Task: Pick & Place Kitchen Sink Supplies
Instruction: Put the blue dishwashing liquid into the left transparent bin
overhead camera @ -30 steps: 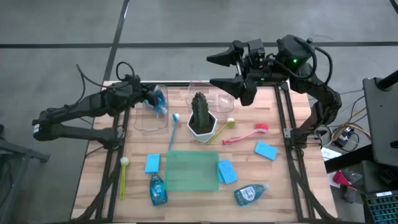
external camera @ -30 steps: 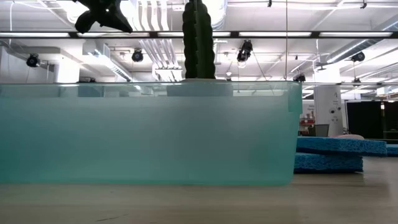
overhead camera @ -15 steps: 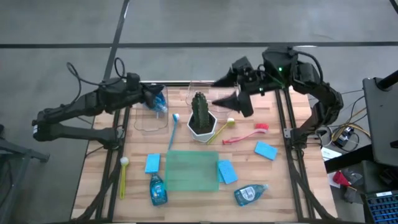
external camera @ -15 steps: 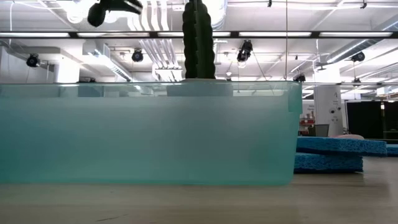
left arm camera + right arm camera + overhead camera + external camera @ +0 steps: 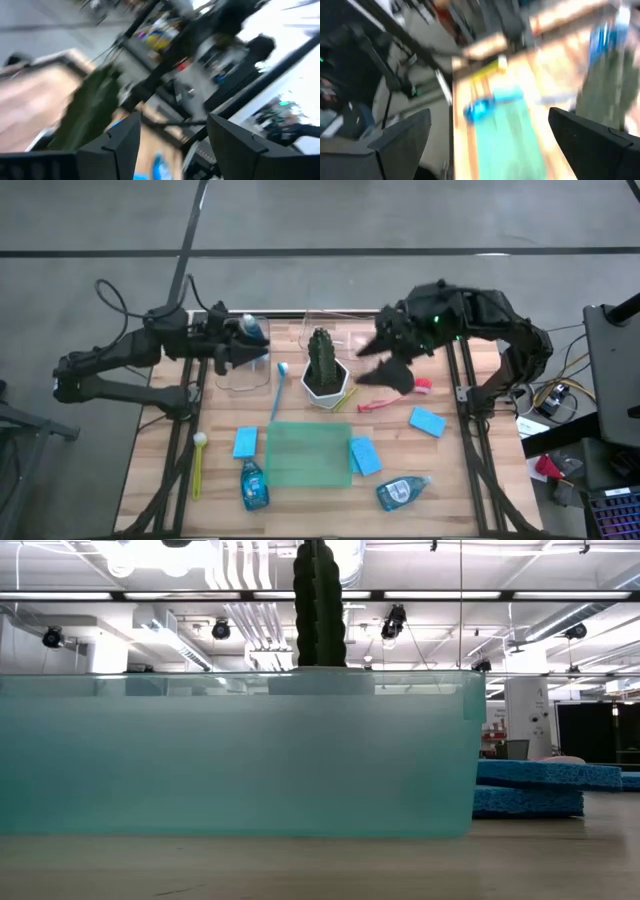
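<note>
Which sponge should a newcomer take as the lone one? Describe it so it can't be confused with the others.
Start at the cactus in its white pot in the middle of the wooden table. Go toward the table's right edge, past the pink brush, to the light-blue sponge. It lies alone on bare wood, while the other three sponges flank the green box.

text: none legible | labels: none legible | signs: none legible
</note>
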Robot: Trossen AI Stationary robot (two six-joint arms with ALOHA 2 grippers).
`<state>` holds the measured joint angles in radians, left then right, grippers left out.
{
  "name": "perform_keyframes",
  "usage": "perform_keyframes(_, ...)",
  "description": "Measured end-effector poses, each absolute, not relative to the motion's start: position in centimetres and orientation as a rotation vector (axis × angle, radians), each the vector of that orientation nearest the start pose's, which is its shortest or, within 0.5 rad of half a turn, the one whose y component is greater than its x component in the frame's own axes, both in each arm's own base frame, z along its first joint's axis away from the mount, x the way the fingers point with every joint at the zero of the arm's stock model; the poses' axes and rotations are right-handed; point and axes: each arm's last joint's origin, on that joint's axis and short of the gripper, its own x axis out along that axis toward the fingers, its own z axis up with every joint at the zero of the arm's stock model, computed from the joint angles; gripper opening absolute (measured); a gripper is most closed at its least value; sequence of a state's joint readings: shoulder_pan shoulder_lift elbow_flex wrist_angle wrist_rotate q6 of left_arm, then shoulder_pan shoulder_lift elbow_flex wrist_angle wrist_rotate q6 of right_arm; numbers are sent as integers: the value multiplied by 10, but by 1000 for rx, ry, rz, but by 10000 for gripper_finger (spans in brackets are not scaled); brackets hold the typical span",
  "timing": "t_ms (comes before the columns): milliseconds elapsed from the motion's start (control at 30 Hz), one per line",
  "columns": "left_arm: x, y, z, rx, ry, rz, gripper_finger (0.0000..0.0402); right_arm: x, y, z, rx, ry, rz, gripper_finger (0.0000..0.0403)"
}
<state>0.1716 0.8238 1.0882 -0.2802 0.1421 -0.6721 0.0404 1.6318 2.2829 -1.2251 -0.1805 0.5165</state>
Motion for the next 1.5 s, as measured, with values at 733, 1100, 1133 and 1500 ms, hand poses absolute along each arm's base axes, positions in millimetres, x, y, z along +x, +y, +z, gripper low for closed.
perform_keyframes(733, 175, 27, 457, -470, -495, 62, 218, 243, 115, 452, 982, 1146, -343, 400)
perform_keyframes(1100, 178, 28, 464, -523, -519, 64, 218, 237, 175, 372, 1253, 1292, -813, 400)
perform_keyframes(1133, 177, 27, 466, -514, -521, 49, 218, 238, 181, 363, 1301, 1283, -844, 400)
perform_keyframes(1500, 167, 18, 479, -487, -479, -241, 218, 239, 214, 255, 1510, 1361, -1157, 400)
